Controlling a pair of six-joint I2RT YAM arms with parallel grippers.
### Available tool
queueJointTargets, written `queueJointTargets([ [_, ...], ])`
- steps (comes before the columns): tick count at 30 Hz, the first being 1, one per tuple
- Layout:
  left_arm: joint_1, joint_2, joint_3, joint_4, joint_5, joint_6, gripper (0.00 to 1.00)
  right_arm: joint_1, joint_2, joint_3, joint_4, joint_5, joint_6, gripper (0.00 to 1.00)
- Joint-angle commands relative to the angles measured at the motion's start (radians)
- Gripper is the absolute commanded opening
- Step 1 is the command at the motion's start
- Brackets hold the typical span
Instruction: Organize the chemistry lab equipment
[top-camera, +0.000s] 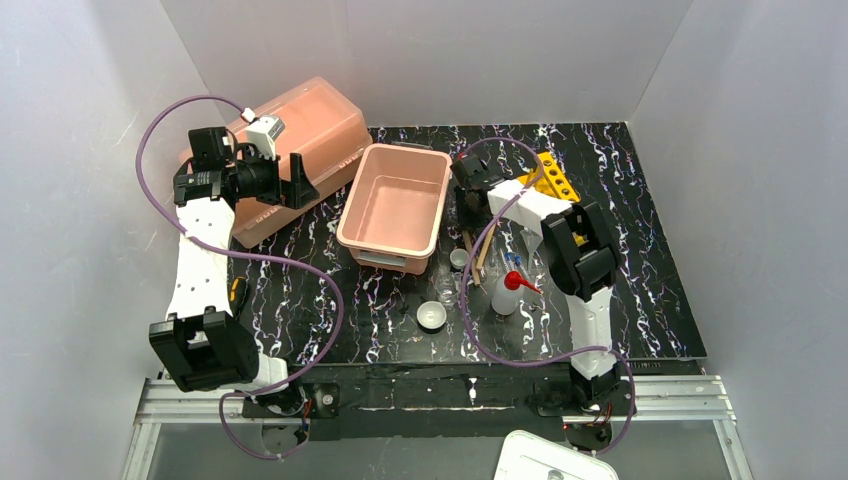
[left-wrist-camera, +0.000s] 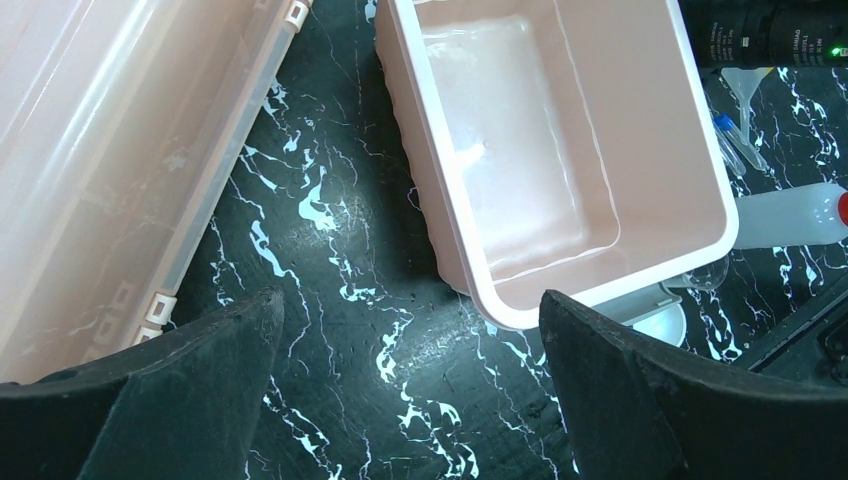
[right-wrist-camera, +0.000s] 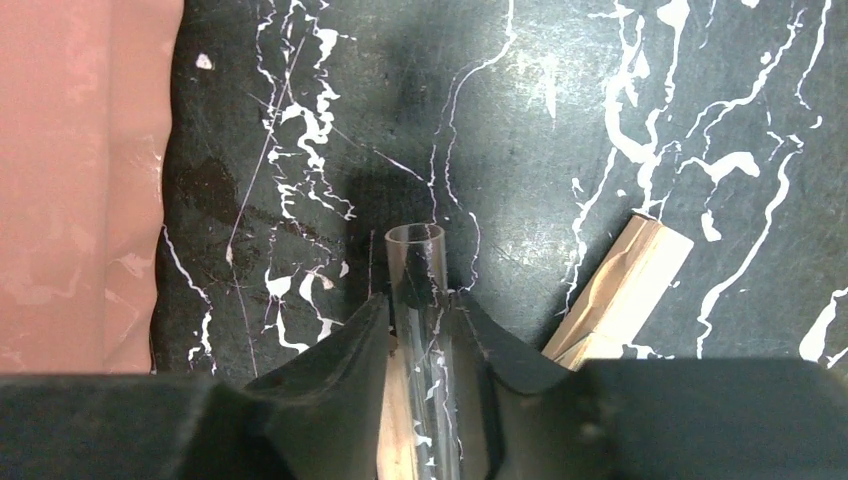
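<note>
While pale grey walls box in the black, white-veined surface, the left jaws gape wide above the gap between a pink lidded box and a pink tub. Right of the tub, the right jaws clench a clear tube beside a wooden stick; a squeeze bottle, white dish and yellow rack lie near.

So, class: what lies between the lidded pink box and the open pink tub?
Nothing stands there. Only bare black marbled table separates the lidded box from the tub. The left wrist view shows this most plainly.
</note>
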Motion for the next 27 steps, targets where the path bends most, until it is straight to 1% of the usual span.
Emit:
queueJointTargets([
  [1,0.003,-0.022,0.017,-0.030,0.008,0.016,0.99,-0.009,0.003,0.009,0.010,0.023,0.019,0.30],
  [3,0.003,-0.021,0.021,-0.030,0.011,0.015,0.99,-0.010,0.001,0.007,0.011,0.026,0.018,0.24],
  [5,0.003,-0.023,0.021,-0.031,0.018,0.007,0.99,-0.013,-0.003,0.009,0.018,0.022,0.017,0.19],
  [9,0.000,-0.023,-0.002,-0.007,0.002,-0.038,0.99,-0.018,-0.037,0.025,0.022,0.012,0.011,0.15],
  [14,-0.016,-0.061,-0.079,0.100,0.062,-0.108,0.99,-0.017,-0.161,-0.038,0.075,-0.004,0.032,0.13],
  [21,-0.114,-0.011,0.029,0.130,0.048,-0.174,0.99,-0.016,-0.354,-0.145,0.158,-0.048,0.083,0.09],
  [25,-0.181,-0.009,0.033,0.237,0.088,-0.336,0.99,-0.009,-0.471,-0.218,0.234,-0.077,0.101,0.09],
  [27,-0.246,-0.016,0.006,0.272,0.109,-0.401,0.99,-0.005,-0.522,-0.235,0.253,-0.093,0.105,0.09],
])
